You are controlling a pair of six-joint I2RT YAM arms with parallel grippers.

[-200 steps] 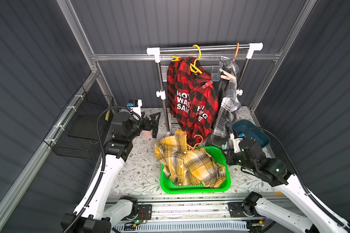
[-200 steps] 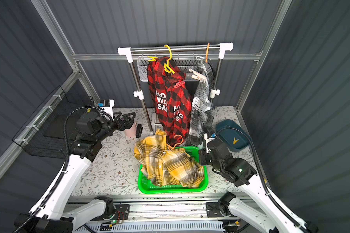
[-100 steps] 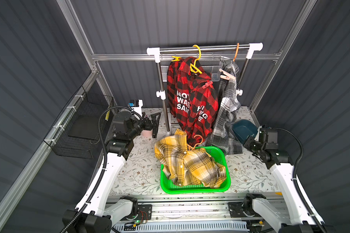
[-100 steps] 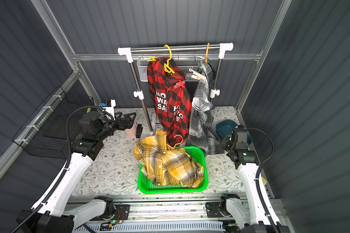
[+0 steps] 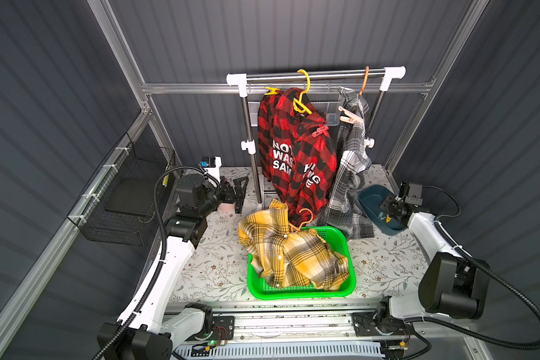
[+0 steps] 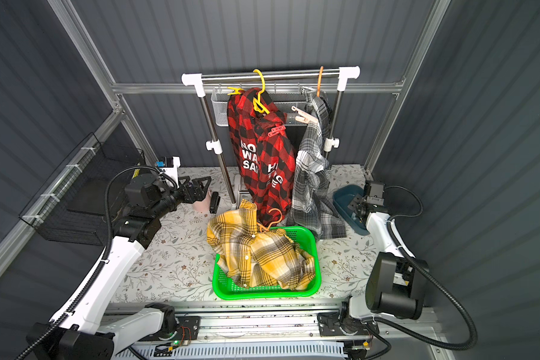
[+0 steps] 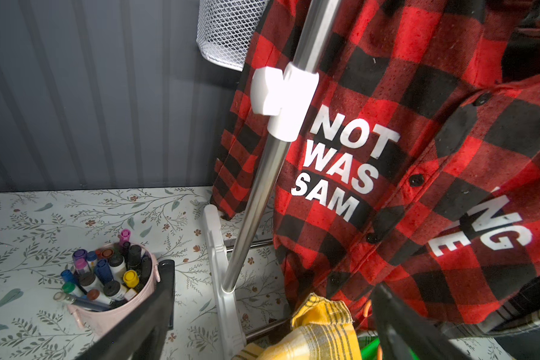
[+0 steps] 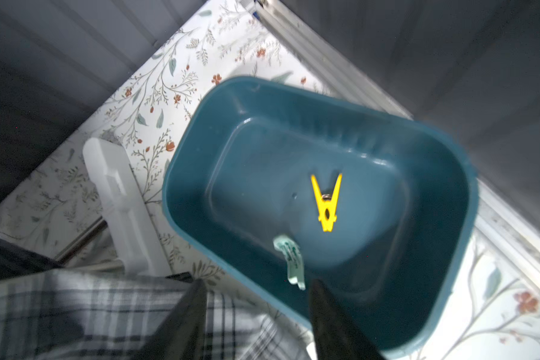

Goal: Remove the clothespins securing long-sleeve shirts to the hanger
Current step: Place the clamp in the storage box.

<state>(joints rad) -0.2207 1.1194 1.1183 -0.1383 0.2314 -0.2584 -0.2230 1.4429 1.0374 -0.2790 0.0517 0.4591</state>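
Under right gripper (image 8: pixel 256 285), pale clothespin (image 8: pixel 290 263), in bin (image 8: pixel 187 187)

Right claw (image 8: pixel 256 290) moved over tub (image 8: pixel 434 174), releasing pale clothespin (image 8: pixel 290 265).

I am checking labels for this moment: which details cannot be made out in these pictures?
Pale clothespin, right wrist view: motion blur; unclear whether it lies in the blue bin or is in the air.
Grey shirt, both top views: its folds hide the far shoulder.
Red shirt lettering, left wrist view: folds and the rack pole cut the words.
Fallen orange hanger, top views: mostly buried under the yellow shirt.
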